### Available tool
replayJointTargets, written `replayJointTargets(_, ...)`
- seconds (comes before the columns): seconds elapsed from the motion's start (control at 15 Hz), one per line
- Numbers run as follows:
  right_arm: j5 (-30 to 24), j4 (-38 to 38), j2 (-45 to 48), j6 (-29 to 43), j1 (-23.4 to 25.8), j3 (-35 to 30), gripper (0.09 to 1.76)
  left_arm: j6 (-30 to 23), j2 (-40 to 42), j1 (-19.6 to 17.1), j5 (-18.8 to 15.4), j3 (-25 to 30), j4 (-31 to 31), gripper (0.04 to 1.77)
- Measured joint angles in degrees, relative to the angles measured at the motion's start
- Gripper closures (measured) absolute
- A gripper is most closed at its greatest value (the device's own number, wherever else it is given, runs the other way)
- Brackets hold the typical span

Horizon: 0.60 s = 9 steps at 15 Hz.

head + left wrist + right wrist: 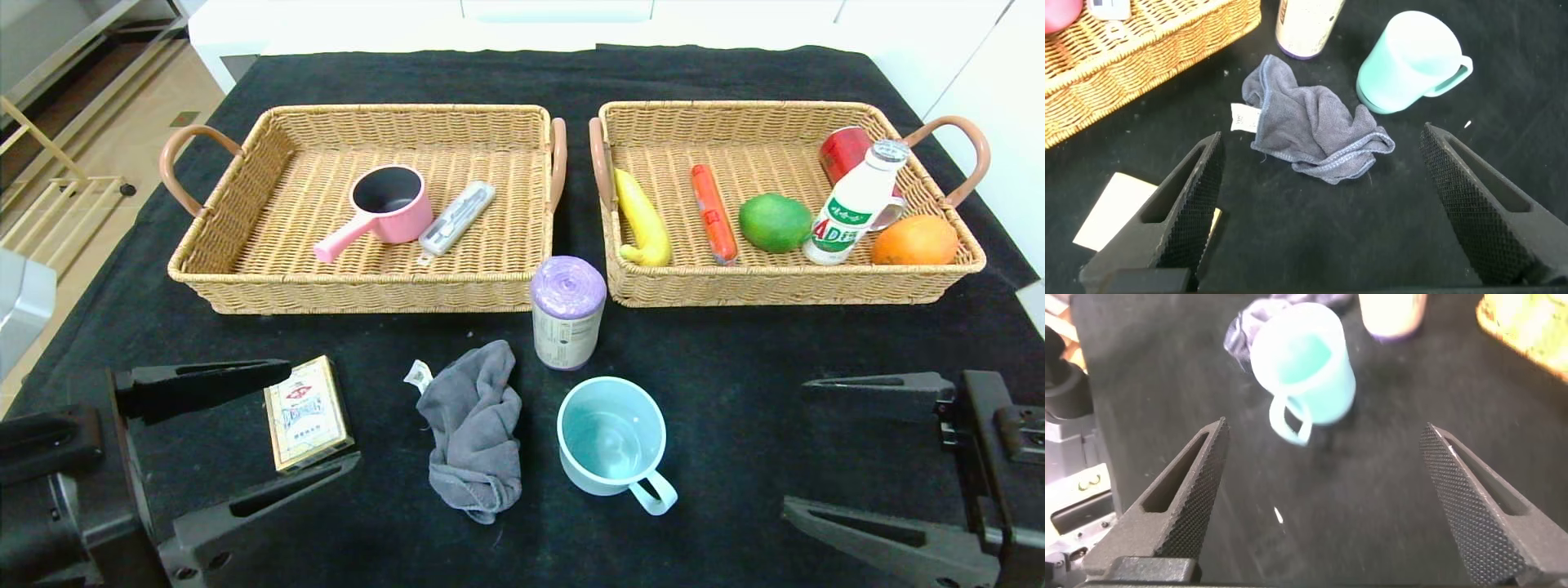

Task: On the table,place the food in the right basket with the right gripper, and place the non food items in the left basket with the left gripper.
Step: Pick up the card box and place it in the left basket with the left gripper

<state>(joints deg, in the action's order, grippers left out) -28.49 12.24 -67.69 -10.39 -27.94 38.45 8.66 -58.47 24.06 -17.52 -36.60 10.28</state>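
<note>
On the black table lie a grey cloth, a teal mug, a purple-topped roll and a card box. My left gripper is open and empty, one finger by the card box; in the left wrist view the cloth lies just ahead. My right gripper is open and empty, right of the mug, which shows in the right wrist view. The left basket holds a pink pot and a grey case.
The right basket holds a banana, a sausage, a green fruit, a white bottle, a red can and an orange. The table's front edge is near both arms.
</note>
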Motion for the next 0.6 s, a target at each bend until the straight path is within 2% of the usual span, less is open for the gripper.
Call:
replayJointTargets(0.33, -1.96, 2.12, 1.55, 0.06, 3.47, -2.73, 0.15, -0.06, -0.02, 0.02, 0.16, -0.17, 0.24, 0.09)
replayJointTargets(0.6, -1.99, 2.26, 2.16, -0.05, 3.80, -2.99, 0.15, -0.01, 0.39, 0.02, 3.02, -0.56, 0.17, 0.09)
